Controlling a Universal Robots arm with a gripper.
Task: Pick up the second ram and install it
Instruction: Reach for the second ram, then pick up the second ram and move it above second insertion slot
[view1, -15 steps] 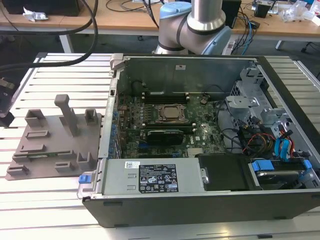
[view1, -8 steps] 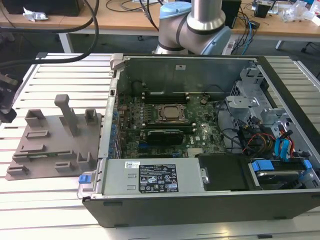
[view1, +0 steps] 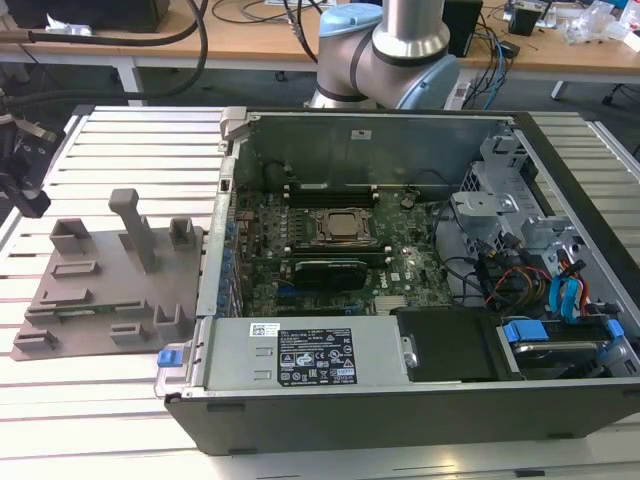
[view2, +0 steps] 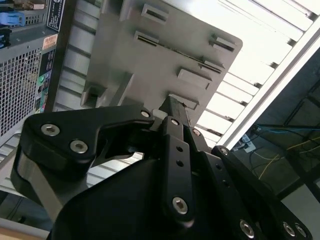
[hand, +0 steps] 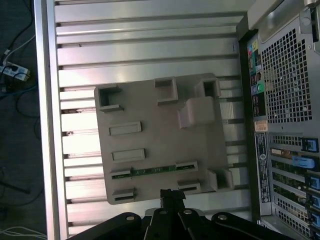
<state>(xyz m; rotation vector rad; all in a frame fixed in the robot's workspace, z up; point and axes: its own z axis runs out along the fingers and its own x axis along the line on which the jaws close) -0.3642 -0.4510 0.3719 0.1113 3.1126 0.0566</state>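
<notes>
The second ram (hand: 150, 171), a thin green stick, sits on edge in a slot of the grey tray (hand: 150, 107), in the second row of slots from the claw. In the first wrist view the tray lies flat on the slatted metal surface (hand: 150, 50), with the perforated side of the open computer case (hand: 285, 60) just beside it.

The black claw (hand: 172, 194) hangs above the tray's near edge, well above the stick. Its tips look drawn together, with nothing held between them. In the second wrist view the claw (view2: 173, 104) points at the same grey tray (view2: 150, 75).

In the exterior view the tray (view1: 100, 290) lies on the exterior view's left of the case (view1: 400, 410). The green motherboard (view1: 405, 265) lies open to view inside the case.
</notes>
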